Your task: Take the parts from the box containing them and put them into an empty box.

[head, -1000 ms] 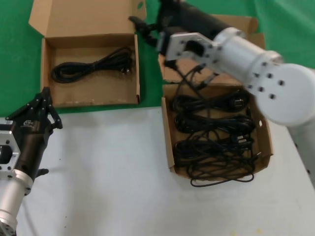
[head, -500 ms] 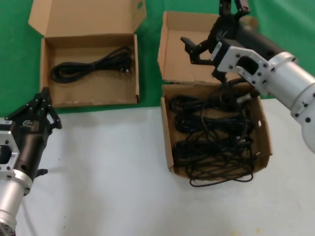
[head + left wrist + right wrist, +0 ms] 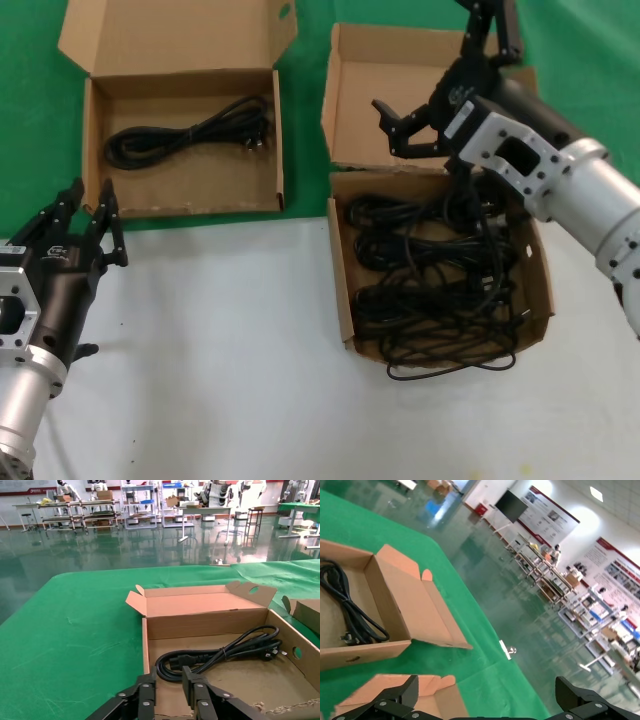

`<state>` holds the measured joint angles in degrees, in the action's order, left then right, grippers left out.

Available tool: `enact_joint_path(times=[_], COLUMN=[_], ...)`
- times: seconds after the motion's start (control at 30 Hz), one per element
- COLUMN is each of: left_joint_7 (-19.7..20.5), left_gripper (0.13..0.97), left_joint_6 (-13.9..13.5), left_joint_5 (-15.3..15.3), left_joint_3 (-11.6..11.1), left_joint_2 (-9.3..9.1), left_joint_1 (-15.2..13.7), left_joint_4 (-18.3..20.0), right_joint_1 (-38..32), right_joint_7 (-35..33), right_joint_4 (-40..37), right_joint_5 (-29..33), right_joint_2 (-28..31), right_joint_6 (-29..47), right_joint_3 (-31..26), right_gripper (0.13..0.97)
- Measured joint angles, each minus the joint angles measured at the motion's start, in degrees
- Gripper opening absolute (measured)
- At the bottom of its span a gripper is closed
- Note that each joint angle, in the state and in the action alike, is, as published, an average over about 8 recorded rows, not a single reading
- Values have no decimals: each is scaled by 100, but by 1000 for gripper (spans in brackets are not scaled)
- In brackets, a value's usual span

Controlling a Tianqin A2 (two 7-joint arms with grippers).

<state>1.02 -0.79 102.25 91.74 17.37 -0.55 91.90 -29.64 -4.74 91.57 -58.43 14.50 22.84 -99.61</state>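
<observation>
Several black coiled cables (image 3: 430, 270) fill the squarish cardboard box (image 3: 340, 290) on the right. Its flapped lid (image 3: 380, 100) stands up behind it. One cable (image 3: 190, 130) lies in the wide shallow box (image 3: 200, 185) at the back left, and shows too in the left wrist view (image 3: 220, 650) and the right wrist view (image 3: 350, 610). My right gripper (image 3: 440, 70) hangs wide open and empty above the lid of the squarish box (image 3: 487, 702). Near the front left, short of the wide box's front wall, my left gripper (image 3: 90, 200) has a narrow gap between its fingers, with nothing in it (image 3: 168, 677).
Both boxes sit at the seam between the green cloth (image 3: 30, 120) and the white tabletop (image 3: 220, 340). One cable loop (image 3: 450, 368) spills over the squarish box's front edge. The right forearm (image 3: 560, 180) reaches over that box's far right corner.
My right gripper has swung rightwards, from above the gap between the boxes to above the squarish box's lid, still open and empty. The left gripper's fingers have parted slightly.
</observation>
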Motion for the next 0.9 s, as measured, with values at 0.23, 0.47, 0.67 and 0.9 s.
enact_joint_path(times=[0.23,0.47,0.67,0.9], left_joint_7=[-11,-21,-30,-41], left_gripper=[289,416,538,693], left_joint_6=[8,17,24,32], left_joint_5=[9,19,27,36], left_joint_3=[-1,-2,-2,-3], left_joint_2=[-2,-4,-5,-7], left_joint_1=[6,12,17,22], left_joint_4=[-2,-5,-7,-9], right_joint_1=[312,625,898,1207], right_joint_7=[50,100,143,193], right_joint_4=[1,2,3,4], right_joint_5=[-468,-942,-1348,-1820], right_joint_2=[28,57,81,110], right_joint_6=[-239,-481,-689,-930], right_joint_3=[83,167,240,323], right_gripper=[958,966,966,966])
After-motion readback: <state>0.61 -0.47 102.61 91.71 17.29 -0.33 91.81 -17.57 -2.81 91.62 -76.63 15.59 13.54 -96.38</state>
